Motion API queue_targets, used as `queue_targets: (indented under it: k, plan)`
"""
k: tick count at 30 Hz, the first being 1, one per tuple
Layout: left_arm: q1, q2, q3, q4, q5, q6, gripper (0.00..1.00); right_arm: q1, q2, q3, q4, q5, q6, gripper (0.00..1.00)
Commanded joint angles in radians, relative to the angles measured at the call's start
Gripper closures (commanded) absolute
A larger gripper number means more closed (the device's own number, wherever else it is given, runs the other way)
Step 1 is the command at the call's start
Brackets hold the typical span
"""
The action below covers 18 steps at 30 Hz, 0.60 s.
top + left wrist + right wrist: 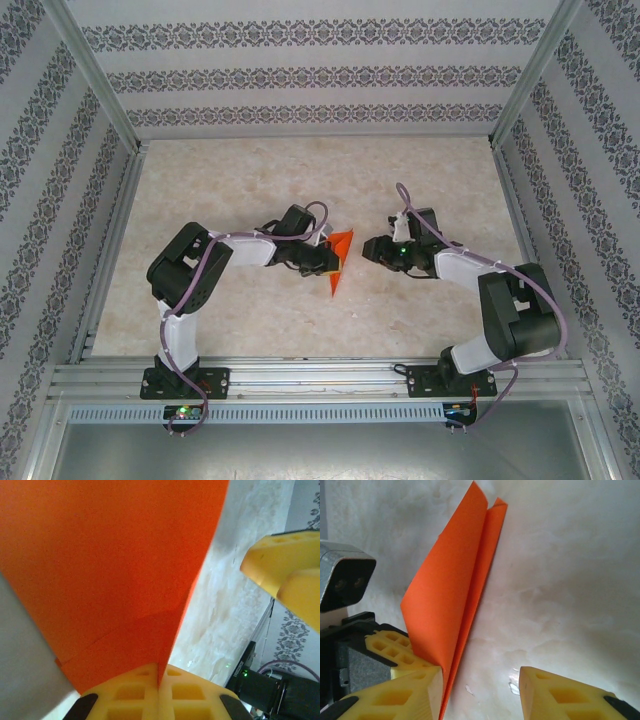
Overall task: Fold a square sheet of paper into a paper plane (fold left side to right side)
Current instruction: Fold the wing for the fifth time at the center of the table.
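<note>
The orange-red sheet of paper (340,258), folded into a slim pointed shape, lies mid-table with one flap raised. My left gripper (318,258) is shut on it. In the left wrist view the raised flap (115,570) rises from between the closed yellow pads (160,680). My right gripper (372,250) hovers just right of the paper, open and holding nothing. In the right wrist view (479,677) the paper (455,590) runs past its left finger, and the left gripper's pads (390,647) pinch the flap's lower edge.
The marble-patterned tabletop (300,180) is bounded by aluminium rails and patterned walls (310,60). The right gripper's yellow finger (285,570) shows in the left wrist view. The left wrist camera housing (342,577) sits close beside the paper.
</note>
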Motion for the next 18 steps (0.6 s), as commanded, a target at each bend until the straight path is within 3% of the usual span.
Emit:
queue_targets:
  k: [1,18]
  plan:
    - [0.021,-0.025,-0.029,0.131,0.046,-0.073,1.0,0.039,0.019,-0.009,0.136,0.011,0.091,0.56]
    - [0.036,0.014,-0.071,0.252,0.092,-0.145,1.0,0.114,0.154,0.035,0.273,0.065,0.212,0.56]
